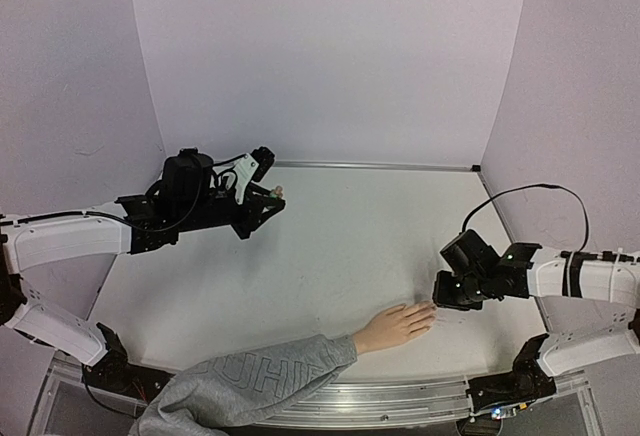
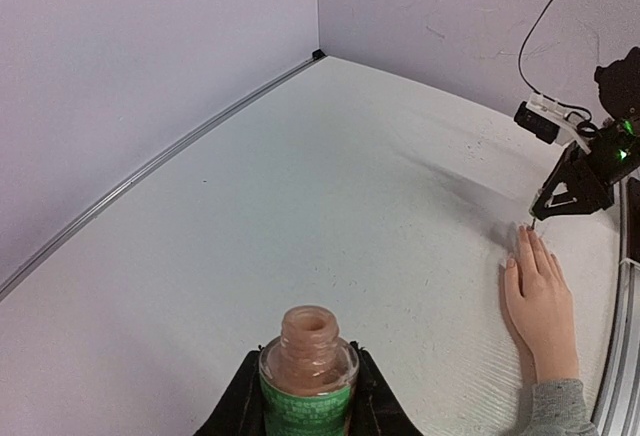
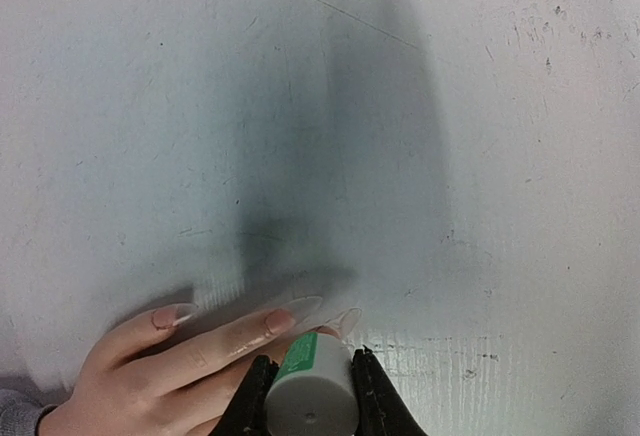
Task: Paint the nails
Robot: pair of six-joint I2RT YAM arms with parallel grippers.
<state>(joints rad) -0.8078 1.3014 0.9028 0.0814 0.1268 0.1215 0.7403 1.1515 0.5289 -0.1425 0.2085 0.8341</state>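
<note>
A flesh-coloured hand in a grey sleeve lies palm down near the table's front edge. Its nails are long with pale clear tips. My right gripper is shut on a whitish polish cap with a green label, held right over the fingertips; any brush under it is hidden. In the top view this gripper sits at the tip of the fingers. My left gripper hovers at the back left, shut on an uncapped bottle of pinkish polish with a green label.
Lilac walls enclose the white table at the back and on both sides. A metal rail runs along the front edge under the sleeve. A black cable loops above the right arm.
</note>
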